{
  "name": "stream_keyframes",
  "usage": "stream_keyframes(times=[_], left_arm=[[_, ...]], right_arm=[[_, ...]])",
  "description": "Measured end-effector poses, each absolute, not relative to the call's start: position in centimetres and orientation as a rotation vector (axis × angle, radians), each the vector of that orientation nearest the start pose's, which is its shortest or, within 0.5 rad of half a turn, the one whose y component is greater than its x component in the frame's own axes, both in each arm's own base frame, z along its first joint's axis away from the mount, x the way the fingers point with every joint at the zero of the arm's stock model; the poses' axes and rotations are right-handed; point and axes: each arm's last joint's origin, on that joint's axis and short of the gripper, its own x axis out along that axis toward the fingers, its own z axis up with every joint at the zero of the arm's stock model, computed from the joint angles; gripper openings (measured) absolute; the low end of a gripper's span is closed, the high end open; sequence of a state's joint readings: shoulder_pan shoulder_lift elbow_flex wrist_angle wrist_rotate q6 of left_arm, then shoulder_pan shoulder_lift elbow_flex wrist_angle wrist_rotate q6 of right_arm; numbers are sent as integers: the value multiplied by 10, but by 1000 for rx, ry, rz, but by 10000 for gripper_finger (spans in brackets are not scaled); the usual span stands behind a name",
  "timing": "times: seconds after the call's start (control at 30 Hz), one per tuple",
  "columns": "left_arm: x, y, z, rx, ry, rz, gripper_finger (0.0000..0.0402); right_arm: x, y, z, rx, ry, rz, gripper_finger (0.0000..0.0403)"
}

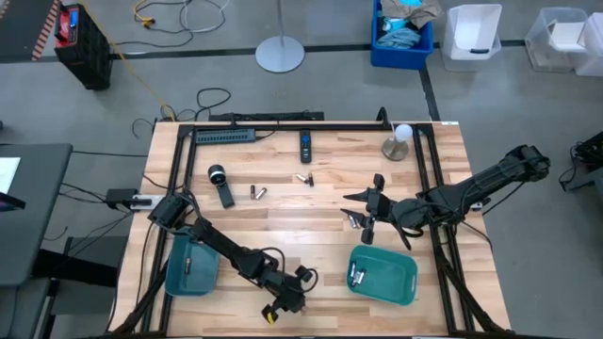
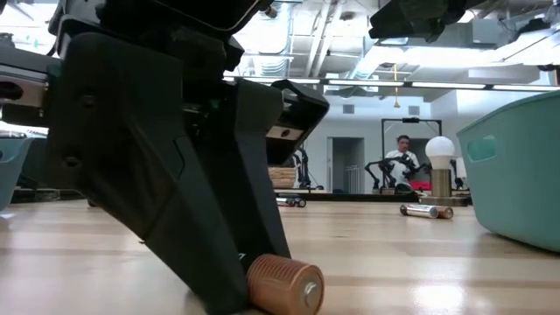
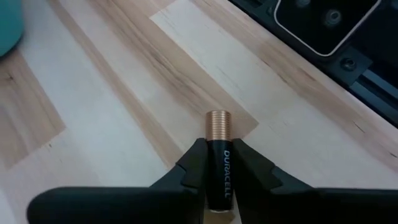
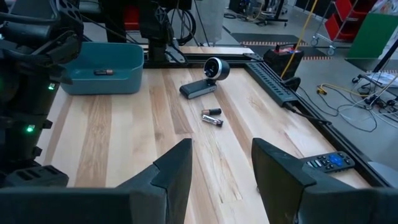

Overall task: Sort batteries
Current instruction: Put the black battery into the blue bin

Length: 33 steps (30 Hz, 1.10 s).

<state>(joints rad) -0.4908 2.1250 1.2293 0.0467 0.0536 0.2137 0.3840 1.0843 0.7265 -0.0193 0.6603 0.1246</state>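
My left gripper point(image 1: 281, 306) is at the table's near edge, shut on a battery point(image 3: 218, 155) with a black body and a copper end. It also shows in the low view point(image 2: 284, 282). My right gripper point(image 4: 221, 174) is open and empty, and hangs over loose batteries point(image 1: 356, 219) at the table's middle right. More batteries lie on their sides farther off point(image 1: 256, 191) point(image 1: 306, 179). A teal tray point(image 1: 191, 266) stands at the near left and holds one battery point(image 4: 102, 72). Another teal tray point(image 1: 382, 275) stands at the near right. My left gripper pinches the battery's black body point(image 3: 219, 177) between its two fingers. The fingers slant down toward the table and lie along the battery. The copper end point(image 3: 217, 124) sticks out past the fingertips. The battery lies low, its underside at the table top point(image 2: 280, 306).
A black remote point(image 1: 305, 143) and a power strip point(image 1: 224, 136) lie at the far edge. A black webcam-like knob point(image 1: 221, 184) lies left of centre. A small lamp point(image 1: 398, 141) stands at the far right. Bare wood lies between the two trays.
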Motion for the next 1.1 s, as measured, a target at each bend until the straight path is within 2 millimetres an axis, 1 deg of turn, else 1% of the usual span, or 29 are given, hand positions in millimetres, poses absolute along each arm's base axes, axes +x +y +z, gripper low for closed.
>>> stream_keyframes(times=[0.1, 0.2, 0.37, 0.5, 0.63, 0.73, 0.9, 1.0, 1.1], left_arm=[[372, -200, 106, 387, 774, -577, 45], [373, -198, 115, 393, 754, -542, 45], [367, -186, 136, 475, 791, -367, 45], [359, -175, 157, 506, 819, -217, 45], [350, -170, 180, 517, 815, -114, 45], [338, -164, 200, 508, 823, -17, 45], [307, -154, 228, 435, 885, 149, 45], [286, -151, 242, 375, 928, 194, 45], [266, -152, 250, 340, 995, 200, 45]], right_arm=[[221, 70, 274, -62, 313, -293, 182], [221, 70, 273, -62, 314, -293, 182], [221, 70, 273, -59, 313, -293, 182], [221, 70, 273, -56, 320, -294, 182], [221, 70, 273, -56, 320, -294, 182], [221, 70, 272, -53, 322, -295, 182], [220, 70, 271, -56, 332, -296, 182], [220, 70, 271, -54, 332, -296, 182], [220, 70, 271, -51, 332, -297, 182]])
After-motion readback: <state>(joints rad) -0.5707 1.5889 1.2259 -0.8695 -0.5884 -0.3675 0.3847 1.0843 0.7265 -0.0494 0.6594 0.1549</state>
